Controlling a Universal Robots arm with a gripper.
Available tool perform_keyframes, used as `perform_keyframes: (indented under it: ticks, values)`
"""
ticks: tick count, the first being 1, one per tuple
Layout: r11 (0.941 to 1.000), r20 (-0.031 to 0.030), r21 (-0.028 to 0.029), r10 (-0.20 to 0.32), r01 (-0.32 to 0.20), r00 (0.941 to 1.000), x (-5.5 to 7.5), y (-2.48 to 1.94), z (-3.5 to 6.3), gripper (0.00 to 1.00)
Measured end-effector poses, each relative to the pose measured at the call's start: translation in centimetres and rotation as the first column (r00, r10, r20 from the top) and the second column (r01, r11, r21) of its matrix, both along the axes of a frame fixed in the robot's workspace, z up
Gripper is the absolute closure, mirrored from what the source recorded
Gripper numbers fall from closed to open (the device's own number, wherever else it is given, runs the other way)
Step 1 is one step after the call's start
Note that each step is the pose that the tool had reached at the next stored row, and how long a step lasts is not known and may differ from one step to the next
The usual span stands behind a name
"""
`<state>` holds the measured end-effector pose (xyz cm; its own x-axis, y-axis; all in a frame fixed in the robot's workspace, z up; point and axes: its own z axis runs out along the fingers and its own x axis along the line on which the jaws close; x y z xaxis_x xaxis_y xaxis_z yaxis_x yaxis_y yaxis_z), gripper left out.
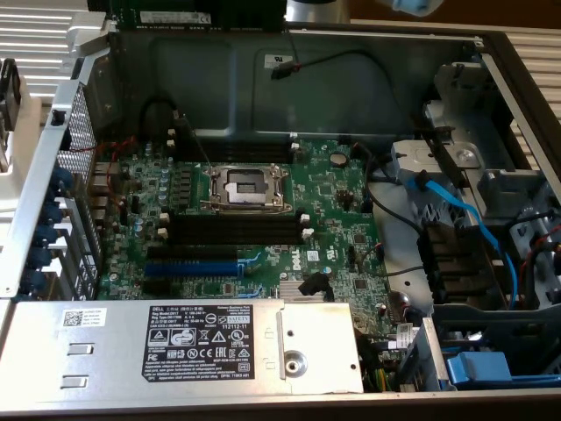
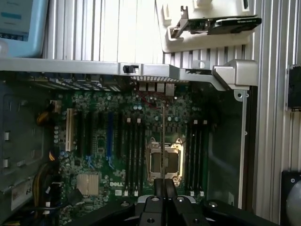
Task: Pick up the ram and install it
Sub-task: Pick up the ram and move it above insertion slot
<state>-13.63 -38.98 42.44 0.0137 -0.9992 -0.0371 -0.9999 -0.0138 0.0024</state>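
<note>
The ram [image 2: 162, 141] shows edge-on in the wrist view as a thin dark strip that runs out from between my fingertips. My gripper [image 2: 162, 184] is shut on it. The strip hangs high above the motherboard [image 2: 117, 141], in line with the CPU socket [image 2: 164, 160] and between the two banks of black slots [image 2: 134, 155]. In the exterior view the ram [image 1: 175, 15] is a dark green strip with a white label at the picture's top edge, above the case's back wall. The black slots with white end clips [image 1: 232, 228] lie on both sides of the CPU socket [image 1: 247, 187].
A long blue slot [image 1: 191, 266] lies in front of the black slots. The silver power supply [image 1: 175, 346] fills the near side of the case. Blue cables [image 1: 465, 219] and drive bays sit at the exterior view's right. A card on a white tray [image 2: 216, 23] lies outside the case.
</note>
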Motion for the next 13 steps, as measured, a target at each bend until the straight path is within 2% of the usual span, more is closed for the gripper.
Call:
perform_keyframes:
  ticks: [3, 8, 11, 13]
  values:
    - [1.0, 0.0004, 0.0001, -0.006, 0.006, 1.0, 0.6, 0.0, -0.51, 0.88]
    - [0.9997, 0.0022, 0.0, -0.025, 0.025, 0.9997, 0.8, -0.05, -1.42, 0.88]
    - [0.9995, 0.0057, 0.0002, -0.032, 0.032, 0.9995, 0.9, -0.34, -1.97, 0.88]
    - [0.9995, 0.0065, 0.0002, -0.033, 0.033, 0.9994, 0.9, -0.82, -2.31, 0.88]
